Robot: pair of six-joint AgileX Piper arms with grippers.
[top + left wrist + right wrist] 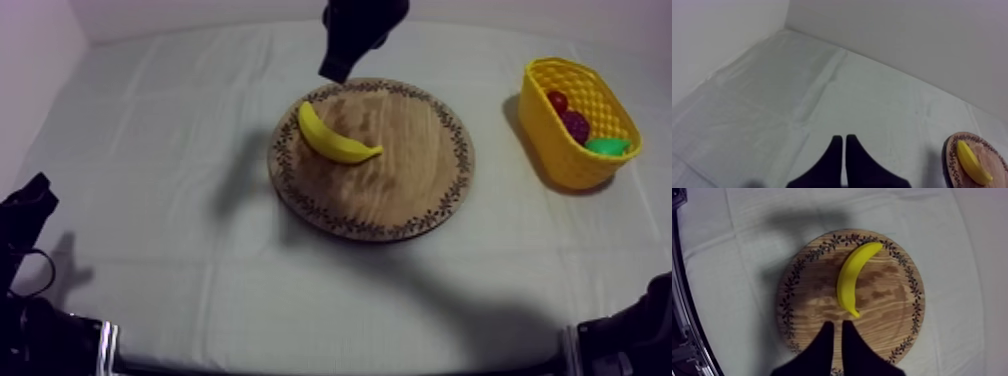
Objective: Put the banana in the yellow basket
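Grey-white cloth point(150, 130) covered the worktop point(300, 300). In the top view the round wooden board point(400, 190) sat mid-frame, and the banana point(335, 140) lay on its upper-left part, untouched. The right arm point(360, 30) came in from the top edge. The right jaws were closed together on nothing, over the board near one tip of the banana. At the right the yellow basket point(560, 150) held a small red fruit point(557, 100) and grapes point(575, 125). The left jaws, pressed together and empty, sat low at the left edge.
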